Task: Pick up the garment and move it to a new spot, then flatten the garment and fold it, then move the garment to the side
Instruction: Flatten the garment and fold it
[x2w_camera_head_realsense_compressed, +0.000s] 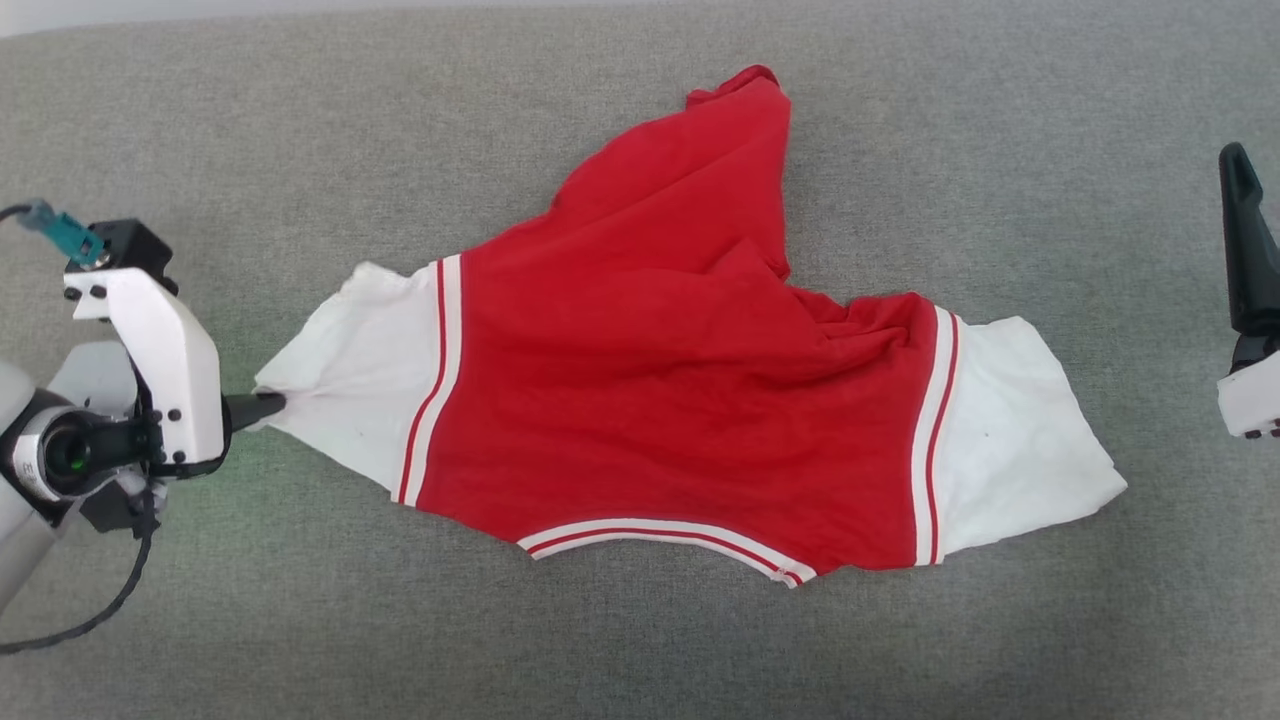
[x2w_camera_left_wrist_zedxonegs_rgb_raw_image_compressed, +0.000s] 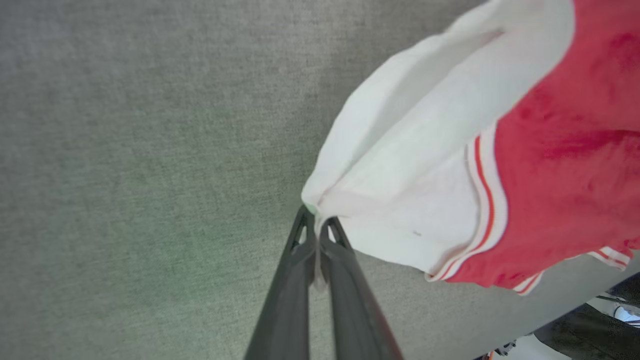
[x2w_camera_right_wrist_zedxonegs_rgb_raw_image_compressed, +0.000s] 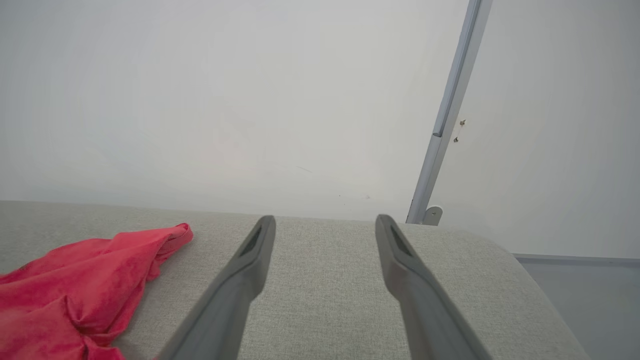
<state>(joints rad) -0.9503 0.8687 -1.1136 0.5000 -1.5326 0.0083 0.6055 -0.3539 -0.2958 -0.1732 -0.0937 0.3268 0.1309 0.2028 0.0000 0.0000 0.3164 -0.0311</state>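
Pinches the white sleeve tip of the garment in the left gripper, fingers closed tight on cloth. Holds the right gripper wide open, empty, well apart from it. Has the rest spread across the grey cushion.

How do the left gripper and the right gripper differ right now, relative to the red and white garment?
The left gripper has its long dark fingers shut on the white sleeve edge of the soft red fabric garment; the right gripper has its fingers spread and holds nothing. The left touches the garment; the right sits apart from it. Both share slim dark fingers.
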